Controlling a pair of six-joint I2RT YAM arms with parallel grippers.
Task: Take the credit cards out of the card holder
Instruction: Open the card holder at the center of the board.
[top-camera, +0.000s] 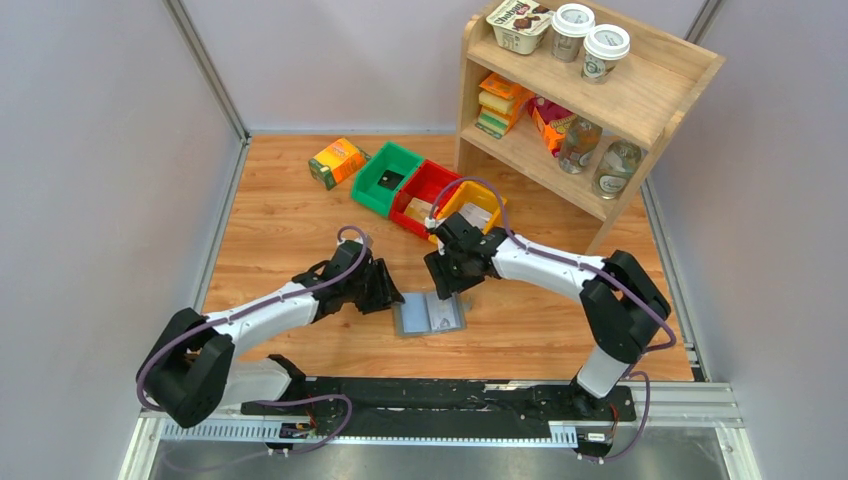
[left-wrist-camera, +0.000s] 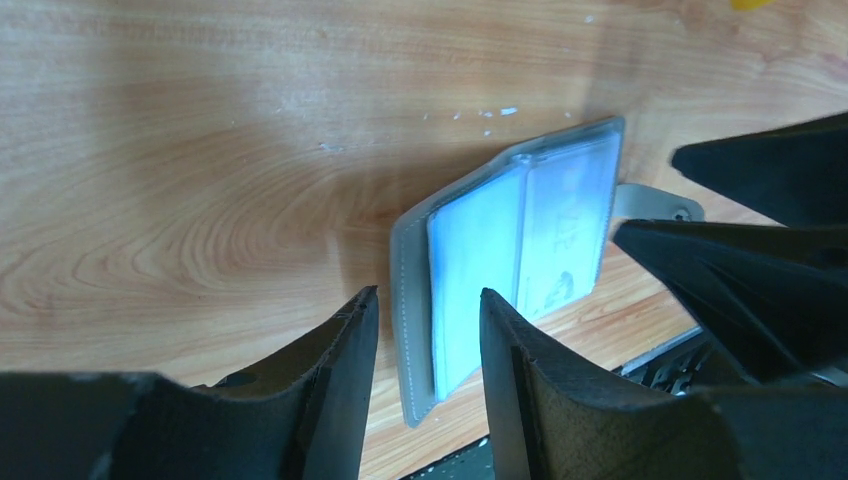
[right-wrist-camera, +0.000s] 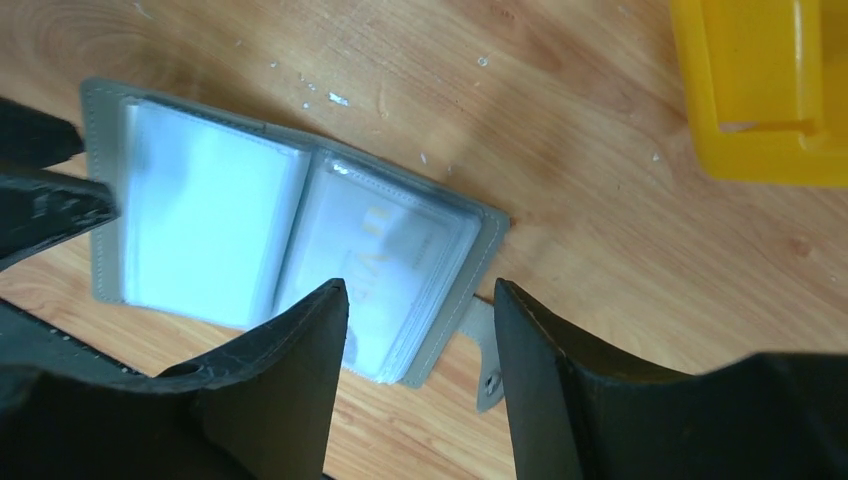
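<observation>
- The card holder (top-camera: 430, 314) lies open on the counter (top-camera: 280, 230) between the hands, credit cards (right-wrist-camera: 380, 240) inside clear pockets.
- Both the left hand (left-wrist-camera: 428, 300) and right hand (right-wrist-camera: 420, 288) are half-open and empty, each over one outer edge.
- Risk: fingers pinch pocket plastic, and the holder lifts or slides.
- The yellow bin (right-wrist-camera: 760, 90) sits beyond the right hand, and the hands crowd each other.

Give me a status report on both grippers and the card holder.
Left gripper open, empty. Right gripper open, empty. Card holder open flat on table between them, card showing in pocket. Nothing blocking.
</observation>
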